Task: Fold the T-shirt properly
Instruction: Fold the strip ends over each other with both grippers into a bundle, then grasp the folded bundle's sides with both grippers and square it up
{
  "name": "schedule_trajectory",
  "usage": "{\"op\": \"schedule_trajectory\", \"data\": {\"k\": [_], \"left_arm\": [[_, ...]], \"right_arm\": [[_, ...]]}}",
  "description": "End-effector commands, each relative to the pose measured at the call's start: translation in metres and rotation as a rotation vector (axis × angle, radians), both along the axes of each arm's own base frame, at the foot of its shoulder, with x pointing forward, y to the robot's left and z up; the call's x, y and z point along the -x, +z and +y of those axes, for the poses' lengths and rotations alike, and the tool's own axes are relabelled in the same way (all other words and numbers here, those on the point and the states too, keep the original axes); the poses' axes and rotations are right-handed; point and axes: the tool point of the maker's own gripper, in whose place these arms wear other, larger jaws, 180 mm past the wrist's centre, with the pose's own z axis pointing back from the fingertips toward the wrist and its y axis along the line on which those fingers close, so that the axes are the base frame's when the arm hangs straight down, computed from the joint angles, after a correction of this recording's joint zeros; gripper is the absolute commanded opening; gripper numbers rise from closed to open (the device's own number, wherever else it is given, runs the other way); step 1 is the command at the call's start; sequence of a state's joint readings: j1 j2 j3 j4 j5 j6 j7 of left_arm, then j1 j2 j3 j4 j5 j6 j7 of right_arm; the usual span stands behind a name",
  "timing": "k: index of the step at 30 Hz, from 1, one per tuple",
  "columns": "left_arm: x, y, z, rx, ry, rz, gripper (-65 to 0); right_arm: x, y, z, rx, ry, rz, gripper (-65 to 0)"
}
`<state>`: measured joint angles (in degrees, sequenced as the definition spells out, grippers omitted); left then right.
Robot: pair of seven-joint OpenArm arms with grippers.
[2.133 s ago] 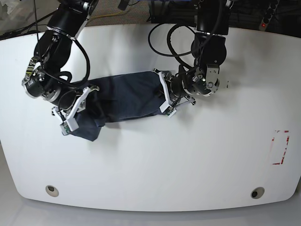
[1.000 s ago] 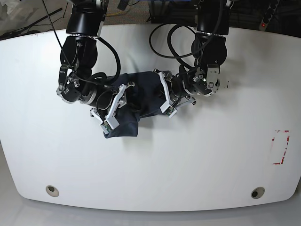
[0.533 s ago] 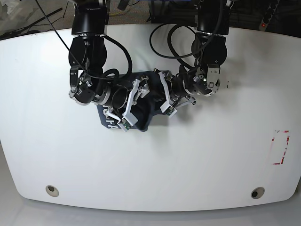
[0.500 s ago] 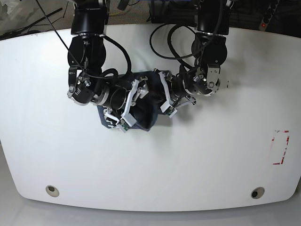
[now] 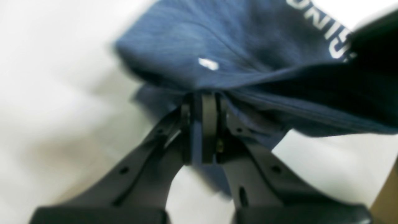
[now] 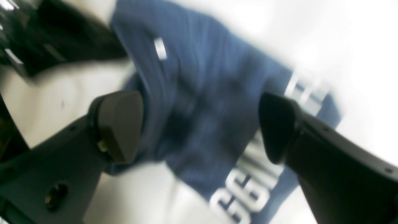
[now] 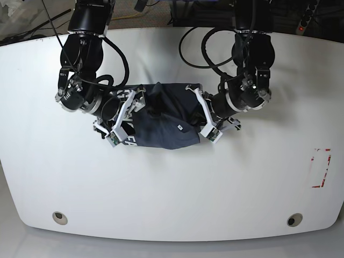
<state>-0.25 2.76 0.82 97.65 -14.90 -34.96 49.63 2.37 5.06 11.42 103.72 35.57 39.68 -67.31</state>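
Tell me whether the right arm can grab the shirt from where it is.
Not yet: the right gripper is open but still well above the shirt, nothing blocking.

base cam looks straight down on the white table (image 7: 172,188) from high up; both wrist cams sit close over the T-shirt (image 7: 161,121), blurry

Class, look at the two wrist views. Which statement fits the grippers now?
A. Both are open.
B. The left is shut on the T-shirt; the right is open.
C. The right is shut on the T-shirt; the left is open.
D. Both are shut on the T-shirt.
B: the left gripper pinches a T-shirt edge, while the right gripper stands wide apart over the cloth.
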Motion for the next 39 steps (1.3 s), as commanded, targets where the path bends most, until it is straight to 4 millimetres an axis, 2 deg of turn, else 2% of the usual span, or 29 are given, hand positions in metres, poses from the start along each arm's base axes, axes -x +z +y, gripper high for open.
{"op": "schedule_trajectory", "data": {"k": [1, 6, 10, 13, 15, 17, 20, 22, 25, 28, 30, 34, 35, 39], "left_arm": [[-0.003, 0.023, 0.011, 0.002, 0.011, -0.081, -62.8], [-0.002, 0.037, 0.057, -0.061, 0.096, -0.133, -62.9], [0.001, 0.039, 0.093, -0.131, 0.145, -0.149, -62.8], [0.000, 0.039, 0.112, -0.198, 0.139, -0.156, -62.8], [-0.001, 0.040, 0.120, -0.227, 0.135, -0.161, -62.8], [-0.007, 0.047, 0.124, -0.245, 0.131, -0.183, -62.8], [-0.010, 0.049, 0.106, -0.239, 0.079, -0.196, -62.8], [-0.008, 0.048, 0.085, -0.231, 0.022, -0.199, -62.8], [-0.005, 0.047, 0.058, -0.218, -0.054, -0.205, -62.8], [0.004, 0.040, 0.021, -0.175, -0.126, -0.187, -62.8], [0.009, 0.034, -0.001, -0.178, -0.160, -0.181, -62.8], [0.017, 0.020, -0.036, -0.205, -0.214, -0.162, -62.8], [0.019, 0.015, -0.044, -0.208, -0.226, -0.150, -62.8], [0.027, -0.009, -0.059, -0.193, -0.239, -0.068, -62.8]], "right_arm": [[0.014, -0.003, 0.022, -0.028, 0.062, 0.006, -8.9], [0.051, -0.014, 0.090, -0.078, 0.238, 0.060, -8.9], [0.067, -0.011, 0.122, -0.115, 0.316, 0.070, -8.9], [0.066, -0.013, 0.126, -0.096, 0.313, 0.069, -8.9], [0.057, -0.009, 0.125, -0.077, 0.309, 0.046, -8.9], [0.040, -0.003, 0.110, -0.070, 0.261, 0.019, -8.9], [0.012, 0.006, 0.074, -0.067, 0.135, -0.016, -8.9], [-0.009, 0.014, 0.043, -0.051, 0.046, -0.048, -8.9], [-0.031, 0.025, 0.018, -0.027, -0.006, -0.086, -9.5], [-0.052, 0.025, -0.006, 0.005, -0.037, -0.079, -16.8], [-0.066, 0.019, -0.023, 0.008, -0.067, -0.049, -26.8], [-0.083, 0.007, -0.039, -0.004, -0.090, -0.015, -42.8], [-0.085, 0.000, -0.040, -0.009, -0.087, -0.001, -44.5], [-0.090, -0.028, -0.047, -0.030, -0.090, 0.041, -44.9]]}}
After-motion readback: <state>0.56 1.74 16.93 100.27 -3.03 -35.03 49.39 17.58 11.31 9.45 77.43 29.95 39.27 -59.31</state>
